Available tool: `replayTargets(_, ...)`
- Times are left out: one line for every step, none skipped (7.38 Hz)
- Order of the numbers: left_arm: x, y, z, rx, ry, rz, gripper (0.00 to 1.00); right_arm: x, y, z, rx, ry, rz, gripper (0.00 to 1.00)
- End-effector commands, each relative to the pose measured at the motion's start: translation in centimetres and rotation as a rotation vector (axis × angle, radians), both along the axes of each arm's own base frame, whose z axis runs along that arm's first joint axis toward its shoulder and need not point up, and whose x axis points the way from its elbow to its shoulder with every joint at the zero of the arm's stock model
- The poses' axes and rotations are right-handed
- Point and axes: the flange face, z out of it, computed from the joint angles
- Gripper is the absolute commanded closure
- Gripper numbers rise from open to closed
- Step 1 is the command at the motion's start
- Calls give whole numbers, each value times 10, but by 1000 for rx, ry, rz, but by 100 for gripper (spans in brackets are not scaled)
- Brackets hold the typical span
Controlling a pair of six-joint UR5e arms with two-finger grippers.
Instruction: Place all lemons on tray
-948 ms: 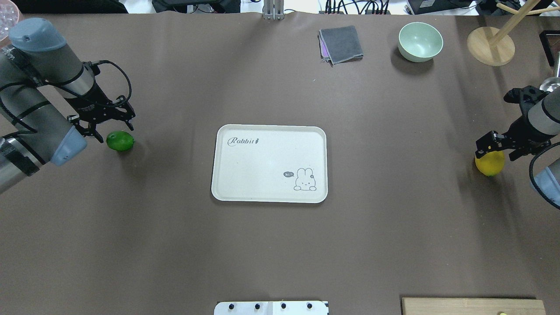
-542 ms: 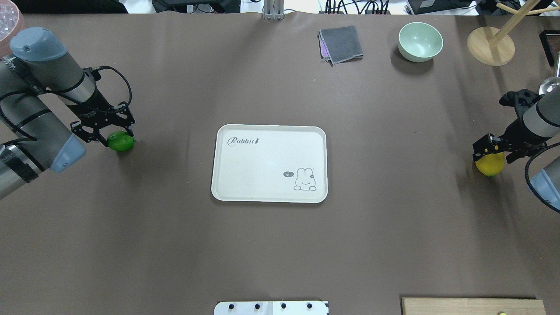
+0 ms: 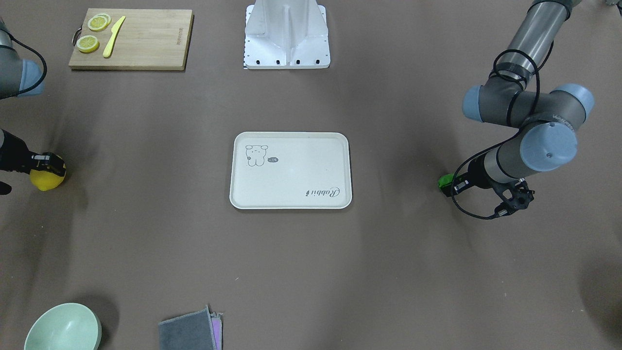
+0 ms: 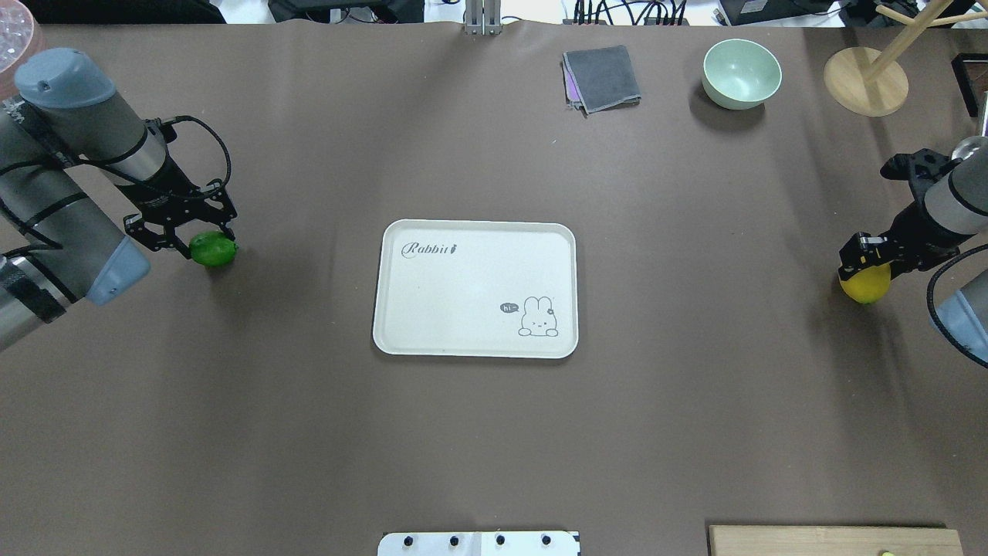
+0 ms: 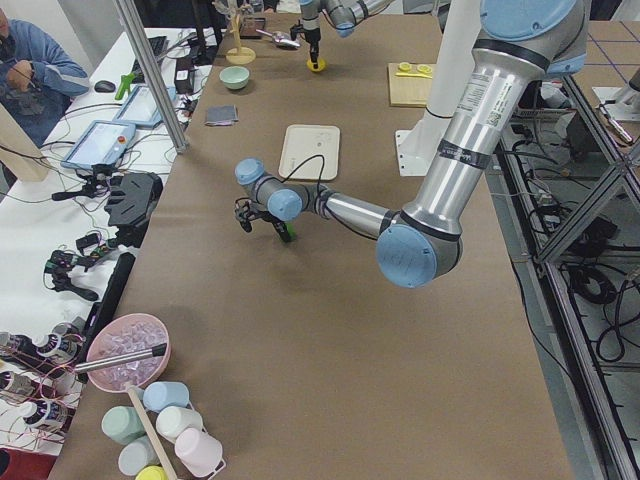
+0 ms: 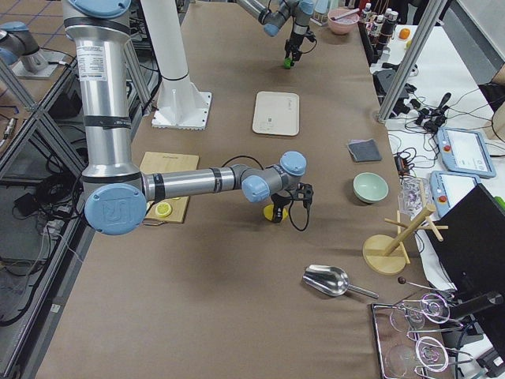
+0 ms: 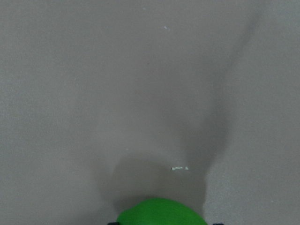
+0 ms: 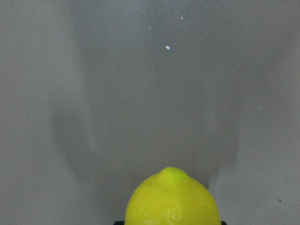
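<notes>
Left gripper [image 4: 202, 241] straddles green lemon [image 4: 214, 251], on table well to tray's [image 4: 463, 289] left. Right gripper [image 4: 868, 266] straddles yellow lemon [image 4: 864, 286], well to tray's right. Both have clamped. I judge lemons firm, light, glossy, roll-prone; grip across widest middle.

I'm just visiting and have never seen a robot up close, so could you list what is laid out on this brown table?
tray: one, cream-white, table centre
green lemon: one, green, on the table, robot's left
yellow lemon: one, yellow, on the table, robot's right
cutting board: one, wooden, near edge, robot's right
lemon slices: two, yellow, on the board
knife: one, yellow, on the board
bowl: one, pale green, far edge
cloth: one, grey, beside the bowl
wooden stand: one, far right corner
scoop: one, metal, right end
pink bowl: one, left end
cups: several, pastel, left end
left end effector: black, over the green lemon
right end effector: black, over the yellow lemon
</notes>
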Motion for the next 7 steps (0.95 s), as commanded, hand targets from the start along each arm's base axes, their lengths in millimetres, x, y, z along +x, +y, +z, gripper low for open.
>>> replayTargets(-23,-12,0,-6,9,-29,100,3,-31,-50,59,-48,38,100)
replayTargets(-28,-14,-1,-11,17,-33,100,-11,-52,-88,96,-76,49,100)
replayTargets(-34,-17,0,-17,23,-38,100,-53,-65,-138,91,-109,71,100)
replayTargets(-38,-19,-3,-25,35,-40,100,-105,-66,-186,133,-118,66,100)
replayTargets(-41,-18,-11,-21,49,-40,100,-149,-62,-230,151,-128,99,100)
replayTargets(-52,-19,-26,-7,79,-46,100,-189,-50,-268,157,-152,109,100)
replayTargets(-56,-21,-27,-12,76,-53,100,-225,-32,-290,166,-158,112,100)
